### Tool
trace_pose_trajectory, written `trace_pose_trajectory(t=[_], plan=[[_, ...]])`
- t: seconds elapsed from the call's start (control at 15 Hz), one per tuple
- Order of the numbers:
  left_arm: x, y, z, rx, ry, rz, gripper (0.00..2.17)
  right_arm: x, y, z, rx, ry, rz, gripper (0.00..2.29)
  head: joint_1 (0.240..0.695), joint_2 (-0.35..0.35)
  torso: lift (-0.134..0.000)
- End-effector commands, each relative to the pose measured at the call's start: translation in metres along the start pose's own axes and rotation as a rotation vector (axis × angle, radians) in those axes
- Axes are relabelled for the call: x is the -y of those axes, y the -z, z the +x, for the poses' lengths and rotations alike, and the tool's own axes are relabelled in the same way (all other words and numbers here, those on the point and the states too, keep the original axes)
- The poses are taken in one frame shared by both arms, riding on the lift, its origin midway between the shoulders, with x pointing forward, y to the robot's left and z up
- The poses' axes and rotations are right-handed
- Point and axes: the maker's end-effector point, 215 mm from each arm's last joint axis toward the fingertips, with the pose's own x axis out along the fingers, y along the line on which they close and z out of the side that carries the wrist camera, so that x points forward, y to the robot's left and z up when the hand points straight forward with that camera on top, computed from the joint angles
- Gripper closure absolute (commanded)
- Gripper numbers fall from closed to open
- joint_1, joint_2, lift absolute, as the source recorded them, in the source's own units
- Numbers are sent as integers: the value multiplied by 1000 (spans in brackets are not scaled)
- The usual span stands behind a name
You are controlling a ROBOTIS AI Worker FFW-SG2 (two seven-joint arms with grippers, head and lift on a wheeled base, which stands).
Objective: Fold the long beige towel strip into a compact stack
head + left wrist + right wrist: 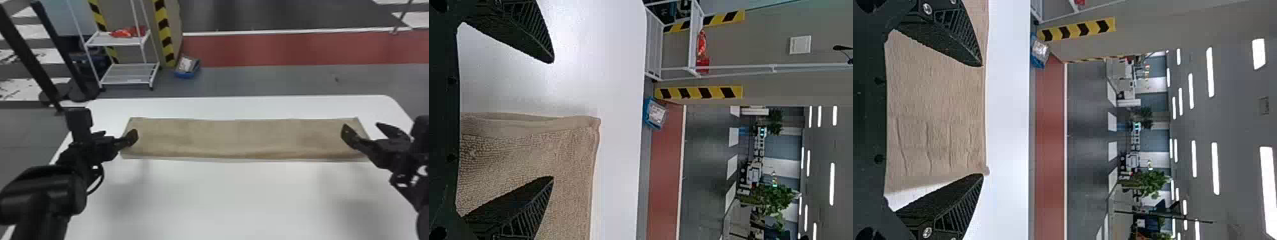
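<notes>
The beige towel strip (236, 137) lies flat and long across the white table, its near edge slightly ridged. Over its left end is my left gripper (118, 137); in the left wrist view the open left gripper (551, 120) has the towel's end edge (529, 145) between its fingers, not pinched. At the right end stands my right gripper (362, 131), fingers spread, one above the towel and one past its end. The right wrist view shows the right gripper (983, 120) open, with the creased towel end (938, 130) between its fingers.
The white table (223, 198) extends in front of the towel and a narrower strip lies behind it. Beyond the table's far edge are a white wire rack (127, 73), a blue bin (186, 67) and dark posts at the left.
</notes>
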Motion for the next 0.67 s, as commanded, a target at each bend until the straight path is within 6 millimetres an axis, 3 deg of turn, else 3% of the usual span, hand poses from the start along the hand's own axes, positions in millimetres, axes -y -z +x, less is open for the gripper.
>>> trace_pose_trajectory(t=[0.0, 0.2, 0.47, 0.6], plan=[[-3, 9, -1, -17, -5, 7, 39, 41, 7, 12, -62, 39, -4, 113, 695, 44, -117], [0, 22, -3, -42, 14, 8, 39, 45, 32, 10, -147, -4, 48, 188, 695, 12, -117], [6, 34, -4, -83, 26, 7, 39, 34, 66, -1, -254, -40, 99, 252, 695, 3, -117], [5, 37, -6, -88, 33, 1, 39, 31, 68, -10, -269, -67, 126, 525, 695, 2, -117]])
